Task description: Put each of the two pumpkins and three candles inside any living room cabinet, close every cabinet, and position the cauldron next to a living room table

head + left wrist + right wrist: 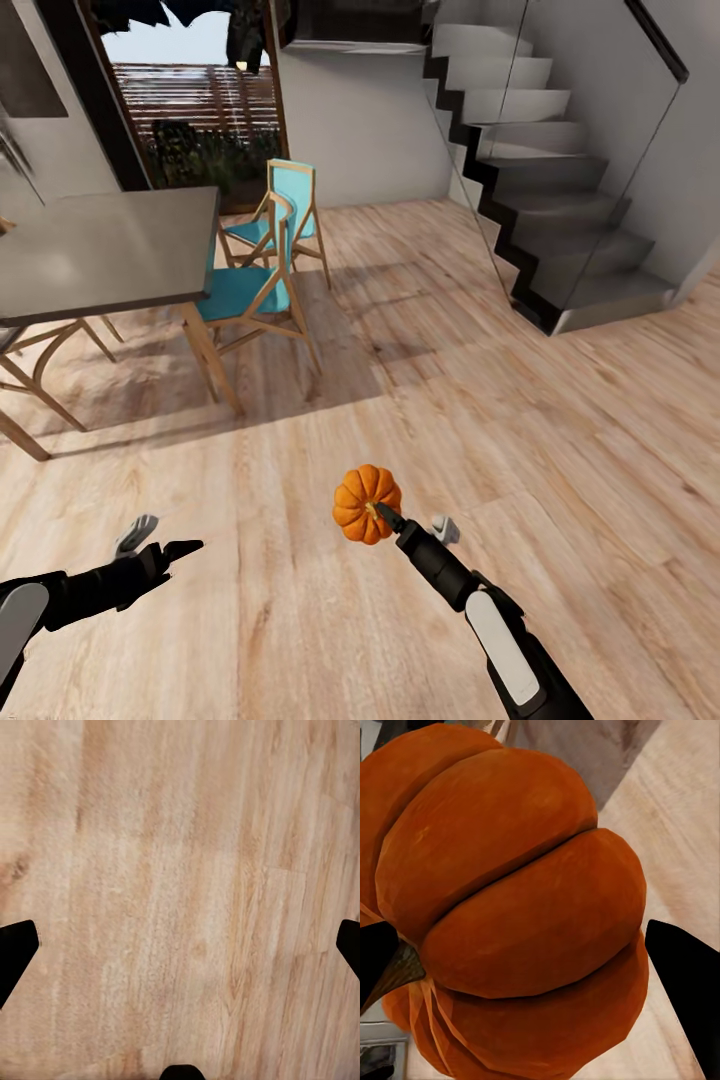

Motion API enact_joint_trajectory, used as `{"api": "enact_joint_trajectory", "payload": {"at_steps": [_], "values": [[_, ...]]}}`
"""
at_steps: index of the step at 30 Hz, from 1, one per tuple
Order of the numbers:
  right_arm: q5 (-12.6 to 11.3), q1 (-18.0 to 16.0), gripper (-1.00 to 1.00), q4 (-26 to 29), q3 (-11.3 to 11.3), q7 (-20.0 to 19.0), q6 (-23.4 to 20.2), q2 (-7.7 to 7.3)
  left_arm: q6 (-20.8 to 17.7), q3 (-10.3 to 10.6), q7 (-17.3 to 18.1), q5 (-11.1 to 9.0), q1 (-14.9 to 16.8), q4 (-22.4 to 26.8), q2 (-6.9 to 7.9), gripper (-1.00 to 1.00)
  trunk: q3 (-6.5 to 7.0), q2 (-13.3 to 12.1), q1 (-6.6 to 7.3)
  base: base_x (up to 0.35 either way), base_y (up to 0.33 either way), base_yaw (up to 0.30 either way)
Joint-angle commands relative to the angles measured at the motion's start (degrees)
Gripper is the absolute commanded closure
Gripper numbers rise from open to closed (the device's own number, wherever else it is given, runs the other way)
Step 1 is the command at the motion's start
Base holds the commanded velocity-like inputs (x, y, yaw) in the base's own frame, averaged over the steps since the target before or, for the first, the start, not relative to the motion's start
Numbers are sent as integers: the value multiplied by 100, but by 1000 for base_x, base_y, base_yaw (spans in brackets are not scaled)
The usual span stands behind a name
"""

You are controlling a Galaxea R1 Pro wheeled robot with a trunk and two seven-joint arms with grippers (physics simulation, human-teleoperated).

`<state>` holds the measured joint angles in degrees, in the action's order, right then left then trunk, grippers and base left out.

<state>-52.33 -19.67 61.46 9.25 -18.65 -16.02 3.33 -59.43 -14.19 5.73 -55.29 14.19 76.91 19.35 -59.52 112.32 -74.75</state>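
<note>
Pumpkin [366, 503] in R tool [392, 524]

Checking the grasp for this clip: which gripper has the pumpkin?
The right gripper holds the pumpkin; the left gripper is open and empty over bare floor.

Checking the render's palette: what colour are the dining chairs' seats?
Teal seats on light wooden frames, clearest in the head view.

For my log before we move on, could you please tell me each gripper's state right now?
Left gripper: open, holding nothing, above the floor.
Right gripper: shut on the pumpkin.
</note>
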Motion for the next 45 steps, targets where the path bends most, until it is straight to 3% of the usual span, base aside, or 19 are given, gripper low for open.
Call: {"api": "enact_joint_trajectory", "payload": {"at_steps": [1,19,22,24,28,37,40,43,45], "values": [[-58,-1,100,-6,-5,-6,-21,1,-25,-7,59,60,5,-1,-1,-100,4,2,1,0,0,206],[-54,-1,100,-20,-2,-7,3,1,-25,-18,68,61,5,-1,-1,-100,135,2,1,0,0,206],[86,-4,100,-20,87,-2,11,1,-25,-21,72,62,5,-1,-1,-100,156,2,1,0,0,206],[227,-9,100,-24,215,5,30,1,-25,-114,76,62,5,-1,-3,-100,171,2,1,0,0,206],[276,-8,100,-21,265,10,71,1,-25,-355,82,40,5,-1,-9,-100,200,2,1,0,0,206],[285,-13,100,-20,279,29,77,7,-21,-408,94,42,5,-1,-10,-100,266,2,1,0,0,206],[286,-48,100,-14,287,336,23,45,-18,-405,94,44,5,-1,-10,-100,287,2,1,0,0,206],[272,-76,100,97,317,1332,-89,106,-17,-399,95,50,5,-1,-10,-100,309,2,1,0,0,206],[264,-80,100,252,335,1794,-341,139,-16,-395,95,52,5,-1,-14,-100,324,2,1,0,0,206]]}}
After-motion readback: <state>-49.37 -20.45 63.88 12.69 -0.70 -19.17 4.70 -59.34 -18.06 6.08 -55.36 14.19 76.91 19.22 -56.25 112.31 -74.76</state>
